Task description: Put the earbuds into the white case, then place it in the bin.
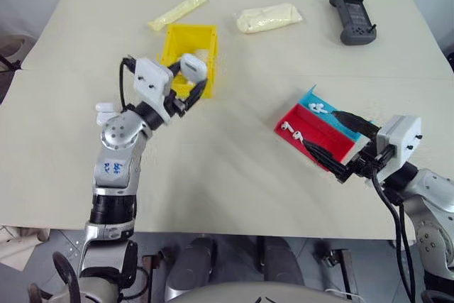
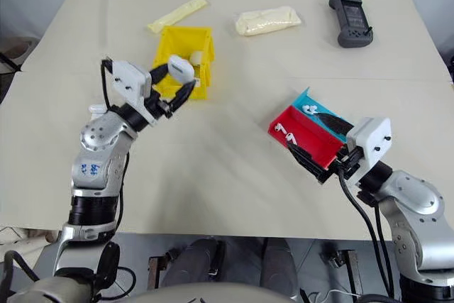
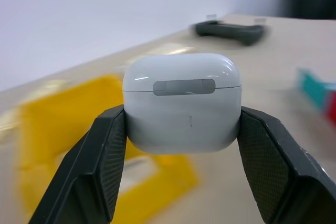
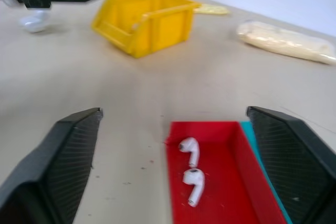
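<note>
My left gripper [image 1: 194, 74] is shut on the white case [image 3: 182, 108], whose lid is closed. It holds the case in the air just over the lowered front lip of the yellow bin [image 1: 179, 37]. A small white object lies inside the bin. My right gripper [image 1: 318, 128] stands open and level over the near side of the red-and-blue tray [image 4: 226, 182]. Two earbuds [image 4: 189, 151] lie in the tray's red half between my spread fingers, untouched. More earbuds [image 1: 317, 108] lie in its blue half.
A look-alike white case [image 1: 104, 109] sits on the table beside my left arm. Two cream packets [image 1: 268, 18] [image 1: 177, 10] and a dark handheld controller [image 1: 352, 16] lie along the table's far side. Bare tabletop lies between the bin and the tray.
</note>
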Tool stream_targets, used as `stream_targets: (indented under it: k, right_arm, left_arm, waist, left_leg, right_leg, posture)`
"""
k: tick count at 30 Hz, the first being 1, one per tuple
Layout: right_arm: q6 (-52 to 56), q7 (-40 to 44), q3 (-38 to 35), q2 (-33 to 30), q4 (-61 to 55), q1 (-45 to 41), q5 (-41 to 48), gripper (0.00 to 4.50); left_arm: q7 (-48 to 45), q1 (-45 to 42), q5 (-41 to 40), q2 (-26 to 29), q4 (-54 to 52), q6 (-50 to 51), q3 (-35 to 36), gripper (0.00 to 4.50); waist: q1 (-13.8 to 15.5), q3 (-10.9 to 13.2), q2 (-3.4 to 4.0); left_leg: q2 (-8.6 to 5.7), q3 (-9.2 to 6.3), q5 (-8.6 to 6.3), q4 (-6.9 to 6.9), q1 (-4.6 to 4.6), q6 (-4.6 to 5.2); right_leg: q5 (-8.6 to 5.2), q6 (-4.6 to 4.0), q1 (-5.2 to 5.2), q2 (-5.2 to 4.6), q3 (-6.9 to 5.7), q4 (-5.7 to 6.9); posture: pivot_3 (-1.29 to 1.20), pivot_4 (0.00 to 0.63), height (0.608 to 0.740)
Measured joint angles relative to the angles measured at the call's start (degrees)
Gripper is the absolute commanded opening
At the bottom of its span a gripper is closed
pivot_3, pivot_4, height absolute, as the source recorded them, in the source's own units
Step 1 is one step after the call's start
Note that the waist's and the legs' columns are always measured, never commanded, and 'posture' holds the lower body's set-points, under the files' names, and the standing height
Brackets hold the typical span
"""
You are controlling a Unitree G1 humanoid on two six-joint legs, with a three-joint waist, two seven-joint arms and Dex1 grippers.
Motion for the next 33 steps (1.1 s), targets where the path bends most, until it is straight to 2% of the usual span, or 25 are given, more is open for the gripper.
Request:
stream_targets:
  k: [5, 9, 12, 14, 17, 22, 28, 33]
  right_arm:
    - [-2.95, -2.34, 0.39, 2.19, 0.05, 1.51, -2.53, 4.47]
    - [-5.02, -3.45, 2.88, 4.59, 0.30, 1.66, -4.12, 4.47]
    - [-5.85, -4.47, 3.46, 5.74, 0.33, 1.67, -4.95, 4.47]
    - [-6.38, -5.15, 3.52, 6.16, 0.32, 1.68, -5.44, 4.50]
    - [-6.54, -5.79, 3.54, 6.31, 0.32, 1.68, -5.90, 4.50]
    - [-6.58, -6.34, 3.65, 6.48, 0.27, 1.63, -5.90, 4.50]
    - [-4.58, -3.77, 4.57, 2.12, 0.36, 0.01, -4.72, 4.50]
    - [-2.22, 0.73, 4.83, -3.49, 1.26, -2.68, -3.18, 4.50]
  left_arm:
    - [2.24, -10.48, 2.18, 0.17, 14.55, -2.05, -0.50, 2.78]
    - [5.28, -24.25, 5.17, 0.05, 36.05, -4.47, -1.32, 2.78]
    - [5.91, -29.75, 6.37, 0.35, 45.02, -6.70, -1.81, 2.78]
    - [6.18, -30.50, 6.40, 0.34, 48.63, -6.99, -1.75, 3.51]
    - [5.90, -30.34, 6.40, 0.43, 50.47, -6.91, -1.76, 4.35]
    - [1.97, -27.91, 6.21, 2.16, 45.56, -6.68, -2.28, 4.46]
    - [-19.50, -8.82, 0.66, 10.09, 19.50, -4.29, -6.33, 4.46]
    - [-29.69, 4.17, -4.99, 18.87, 4.21, -0.67, -4.51, 4.46]
  waist:
    - [-0.38, 0.00, 0.00]
    - [-0.37, 0.06, -0.12]
    - [-0.54, 0.05, -0.12]
    - [-0.86, 0.05, -0.12]
    - [-1.13, 0.06, -0.13]
    - [-1.51, 0.06, -0.13]
    - [-2.25, 0.03, -0.08]
    - [-1.97, 0.02, -0.06]
  left_leg:
    - [-0.01, 0.02, 0.00, -0.05, 0.05, 0.00]
    - [-0.01, 0.04, 0.01, -0.05, 0.05, -0.02]
    - [-0.07, 0.04, -0.01, -0.10, 0.06, 0.01]
    - [-0.08, 0.07, -0.02, -0.14, 0.05, 0.03]
    - [-0.05, 0.06, -0.02, -0.14, 0.03, 0.02]
    - [-0.04, 0.07, -0.01, -0.11, 0.03, 0.02]
    - [0.02, 0.05, -0.03, -0.15, 0.05, 0.00]
    - [0.04, 0.04, -0.03, -0.12, 0.08, 0.01]
  right_leg:
    - [0.00, 0.00, 0.00, 0.01, -0.01, 0.01]
    - [0.00, 0.00, 0.00, 0.08, -0.01, 0.01]
    - [0.00, 0.01, -0.05, 0.04, 0.01, 0.04]
    - [0.00, 0.01, -0.14, 0.04, 0.02, 0.07]
    - [0.00, 0.01, -0.21, 0.04, -0.02, 0.13]
    - [0.00, 0.01, -0.21, 0.04, 0.00, 0.18]
    - [0.00, 0.00, -0.29, 0.03, -0.02, 0.15]
    - [0.00, -0.01, -0.21, 0.03, 0.00, 0.06]
  posture:
    - [0.00, 0.150, 0.740]
    - [0.00, 0.150, 0.740]
    - [0.00, 0.150, 0.740]
    - [0.00, 0.150, 0.740]
    - [0.00, 0.150, 0.740]
    - [0.00, 0.150, 0.740]
    - [0.00, 0.150, 0.740]
    - [0.00, 0.150, 0.740]
